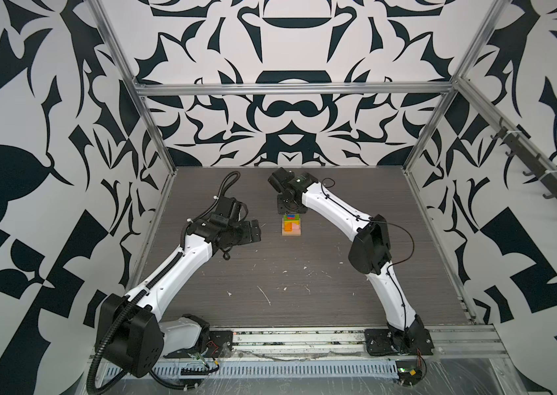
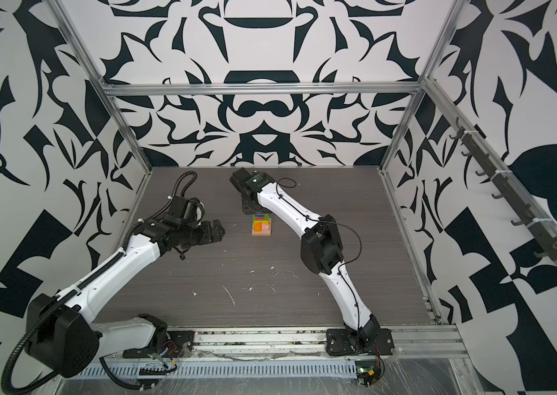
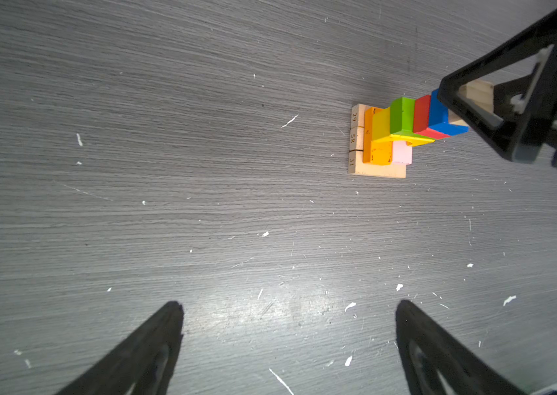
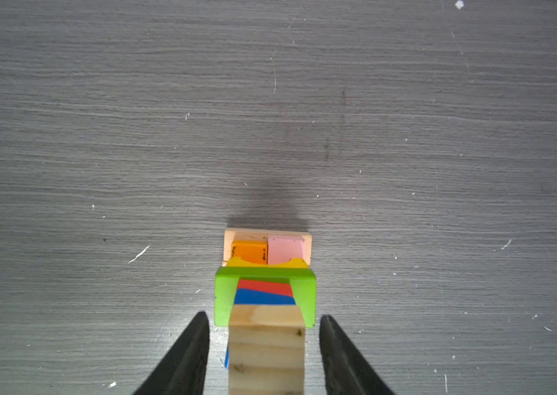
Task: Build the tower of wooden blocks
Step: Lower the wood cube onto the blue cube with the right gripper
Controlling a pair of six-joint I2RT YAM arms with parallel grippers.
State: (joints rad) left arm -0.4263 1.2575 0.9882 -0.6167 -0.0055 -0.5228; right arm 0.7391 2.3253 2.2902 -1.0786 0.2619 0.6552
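Right gripper parted, clear gap each side of plain cube, nothing gripped; cube atop tower, between jaws. Left gripper wide open, empty, farther.

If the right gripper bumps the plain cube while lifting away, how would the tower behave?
The plain cube, loose atop the blue square and red square, would probably slide or tip off. The tower is separate stacked layers, so a sideways knock likely scatters upper blocks. The wide tan base should stay put.
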